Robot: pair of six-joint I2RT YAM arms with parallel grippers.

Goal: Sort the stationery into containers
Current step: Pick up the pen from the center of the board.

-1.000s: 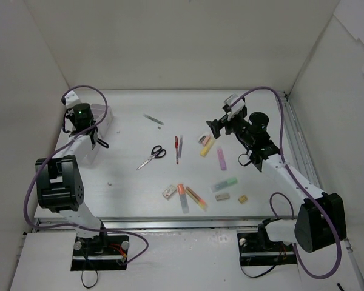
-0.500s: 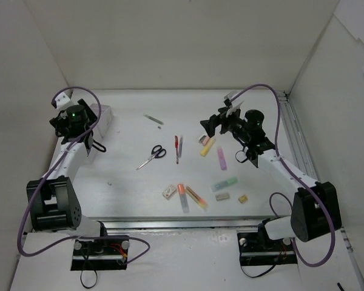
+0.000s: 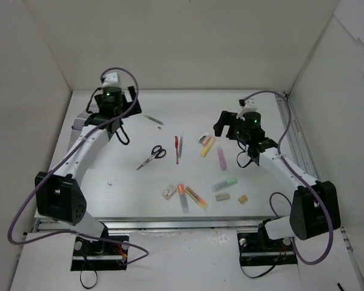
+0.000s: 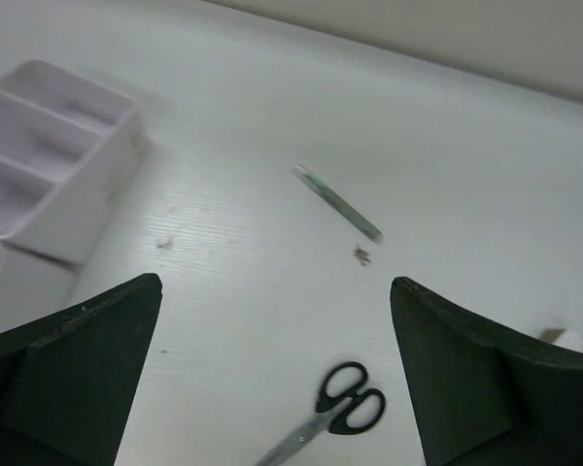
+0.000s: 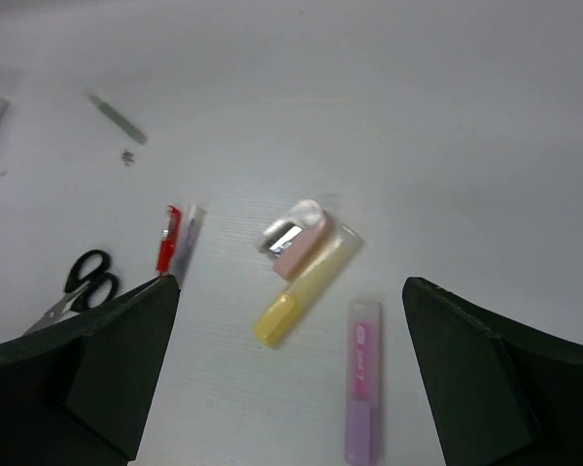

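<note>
Left wrist, scissors (image 4: pixel 335 413) beyond spread left pincer (image 4: pixel 274 286)

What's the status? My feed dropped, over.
Left end effector open, right end effector open, both empty. Scissors lying loose; organiser far left. Nothing blocking.

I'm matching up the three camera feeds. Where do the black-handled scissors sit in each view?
Top external: scissors lie left of centre on the table.
Left wrist: scissors at the bottom edge, just right of the middle.
Right wrist: scissors at the left edge, lower half.
Shared landmark: the thin green pen, lying beyond the scissors in all three.
</note>
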